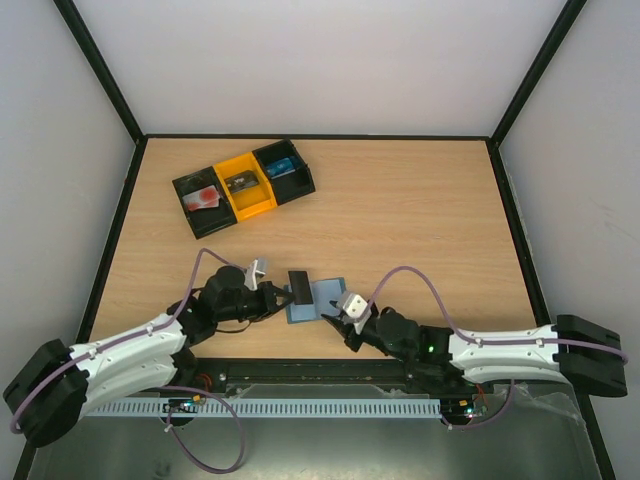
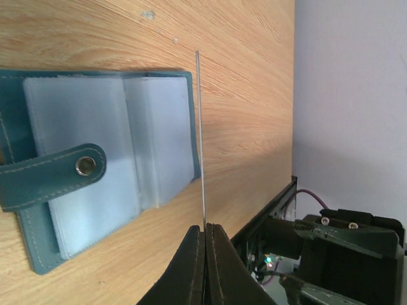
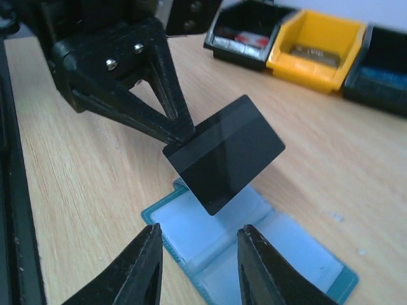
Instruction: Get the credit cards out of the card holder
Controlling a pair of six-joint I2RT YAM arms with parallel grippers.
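The blue-grey card holder lies open and flat on the table between the two arms, its clear pocket panels facing up and its snap strap folded over. My left gripper is shut on the corner of a black credit card. It holds the card clear above the holder's left panel. In the left wrist view the card shows edge-on as a thin line rising from the pinched fingertips. My right gripper stands open well above the holder, to the right of the card, with nothing between its fingers.
A black-and-orange three-compartment tray sits at the back left. It has a red card in its left bin and other items in the middle and right bins. The table's front rail runs close in front of both grippers.
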